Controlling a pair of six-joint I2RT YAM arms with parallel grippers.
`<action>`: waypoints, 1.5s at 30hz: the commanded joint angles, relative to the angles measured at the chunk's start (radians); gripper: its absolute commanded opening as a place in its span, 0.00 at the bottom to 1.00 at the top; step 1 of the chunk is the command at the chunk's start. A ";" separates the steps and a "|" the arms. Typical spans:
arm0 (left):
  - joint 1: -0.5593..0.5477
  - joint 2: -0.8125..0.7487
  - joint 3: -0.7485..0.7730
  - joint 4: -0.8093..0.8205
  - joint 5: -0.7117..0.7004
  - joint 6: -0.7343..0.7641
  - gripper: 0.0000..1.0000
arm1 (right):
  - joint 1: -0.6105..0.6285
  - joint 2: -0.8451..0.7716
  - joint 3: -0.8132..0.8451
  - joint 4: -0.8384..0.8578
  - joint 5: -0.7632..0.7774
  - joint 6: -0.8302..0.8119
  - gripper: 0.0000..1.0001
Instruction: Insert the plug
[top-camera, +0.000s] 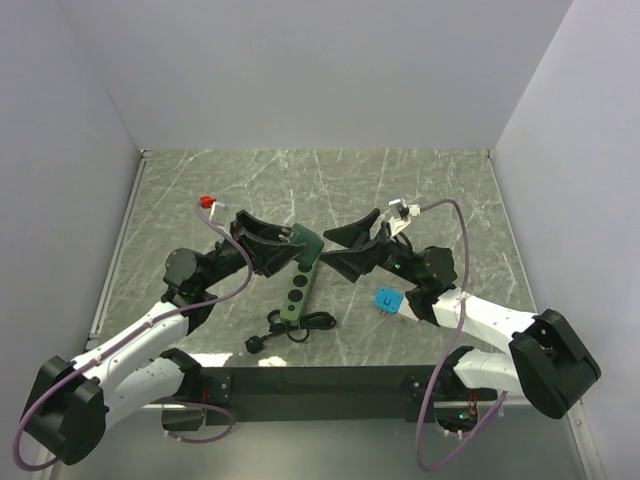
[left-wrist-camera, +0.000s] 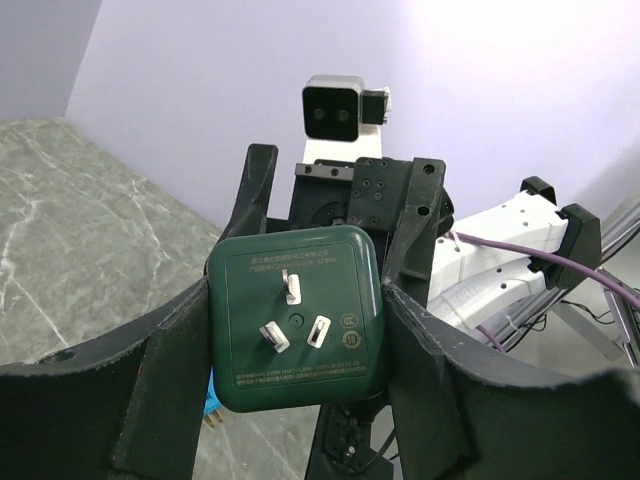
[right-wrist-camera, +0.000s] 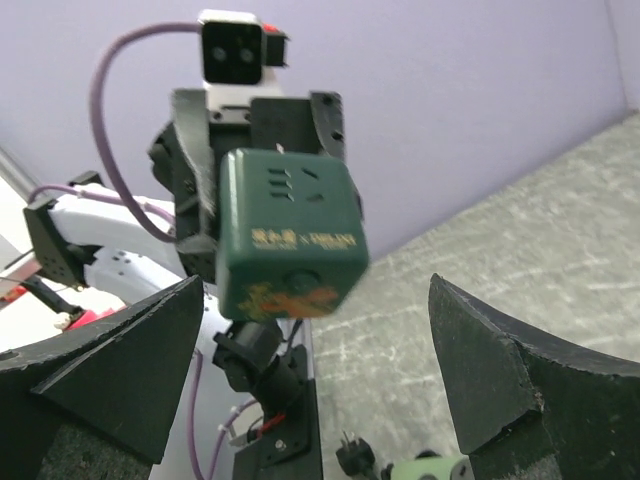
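Observation:
My left gripper (top-camera: 290, 243) is shut on a dark green cube adapter (top-camera: 307, 240) and holds it up off the table. In the left wrist view the cube (left-wrist-camera: 293, 318) sits between my fingers with its three metal prongs facing the camera. My right gripper (top-camera: 332, 250) is open and empty, just right of the cube and facing it. In the right wrist view the cube (right-wrist-camera: 290, 235) hangs between and beyond the wide-open fingers (right-wrist-camera: 480, 380). A green power strip (top-camera: 298, 290) lies on the table below the cube, its black cord ending in a plug (top-camera: 255, 343).
A small blue plug piece (top-camera: 388, 298) lies on the marble table (top-camera: 450, 190) by the right arm; it also shows in the left wrist view (left-wrist-camera: 212, 400). The black plug (right-wrist-camera: 355, 458) lies beside the strip's end (right-wrist-camera: 430, 470). White walls enclose the table.

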 joint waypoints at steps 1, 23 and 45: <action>-0.022 0.014 0.022 0.078 -0.025 0.025 0.01 | 0.008 0.020 0.001 0.139 -0.016 0.033 0.99; -0.087 0.094 0.028 0.228 0.007 -0.014 0.01 | 0.031 0.082 -0.072 0.542 -0.054 0.102 0.88; -0.123 0.096 -0.010 0.338 -0.034 -0.073 0.01 | 0.049 -0.004 -0.058 0.547 0.005 -0.043 0.94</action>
